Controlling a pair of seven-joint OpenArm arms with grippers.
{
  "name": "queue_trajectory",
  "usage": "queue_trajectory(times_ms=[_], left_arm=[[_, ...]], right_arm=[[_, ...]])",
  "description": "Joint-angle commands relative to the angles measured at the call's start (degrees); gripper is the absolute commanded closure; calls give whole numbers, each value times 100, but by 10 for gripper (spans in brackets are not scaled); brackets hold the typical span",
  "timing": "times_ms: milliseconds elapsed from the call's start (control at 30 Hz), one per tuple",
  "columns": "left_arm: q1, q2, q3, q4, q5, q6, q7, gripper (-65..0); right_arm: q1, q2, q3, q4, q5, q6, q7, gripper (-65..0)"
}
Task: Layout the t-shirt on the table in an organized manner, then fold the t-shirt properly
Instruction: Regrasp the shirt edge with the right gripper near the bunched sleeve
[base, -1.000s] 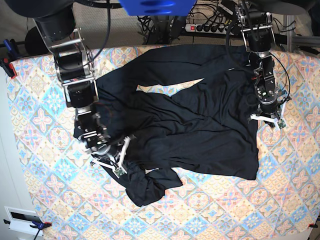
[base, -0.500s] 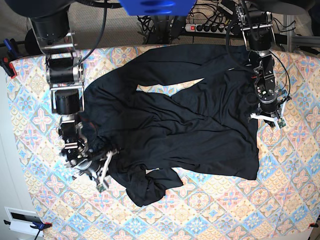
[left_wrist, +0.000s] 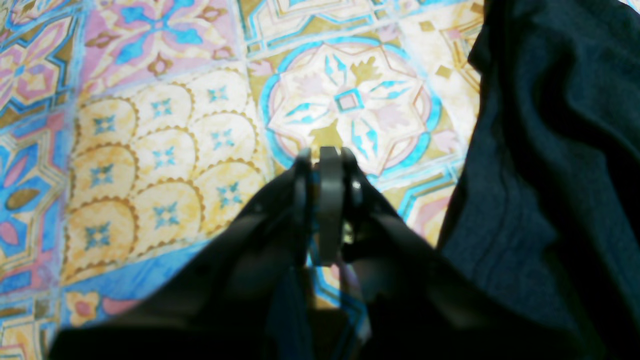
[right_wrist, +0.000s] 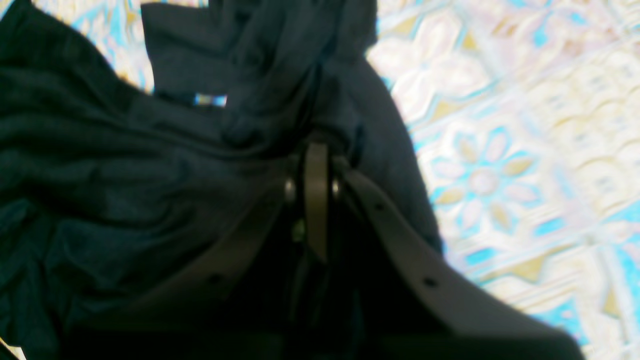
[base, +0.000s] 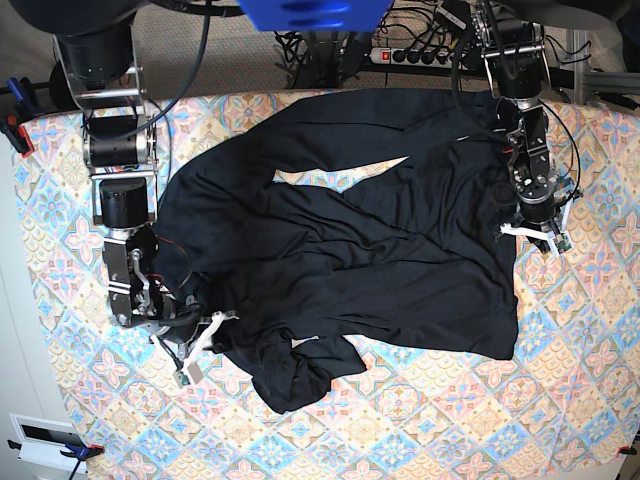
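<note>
The right claw (right_wrist: 316, 150) is closed on nothing, above the black t-shirt (base: 340, 240) at its near-left edge. The left claw (left_wrist: 325, 157) is closed on nothing, over the patterned surface (left_wrist: 150, 140) just right of the shirt, which lies crumpled mid-surface.

text: none readable | labels: none | brands: none | numbers: none

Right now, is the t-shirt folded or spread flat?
Neither: the t-shirt lies rumpled, one part bunched near the table's front.
</note>
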Motion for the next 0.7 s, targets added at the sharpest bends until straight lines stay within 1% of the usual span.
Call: queue_trajectory(times_ms=[0, 67, 167, 300, 400, 467, 567, 667], left_arm=[[110, 43, 12, -78, -49, 52, 748, -30], [110, 43, 12, -78, -49, 52, 748, -30], [110, 69, 12, -78, -49, 52, 748, -30], [110, 69, 12, -78, -49, 52, 748, -30], [110, 69, 12, -87, -49, 52, 748, -30], [110, 69, 12, -87, -49, 52, 748, -30], [110, 69, 12, -87, -49, 52, 748, -30], [110, 69, 12, -87, -49, 61, 748, -30]], right_arm=[[154, 8, 17, -29, 89, 37, 92, 0], [154, -27, 17, -248, 98, 37, 100, 0], [154, -194, -133, -706, 63, 37, 162, 0], [154, -220, -572, -1004, -69, 20, 619, 0], [154, -475, -915, -1268, -78, 11, 883, 0], [154, -589, -1091, -1506, -78, -165, 1129, 0], [154, -598, -1416, -1804, -78, -622, 1560, -1], [154, -598, -1821, -2165, -78, -886, 1973, -1]])
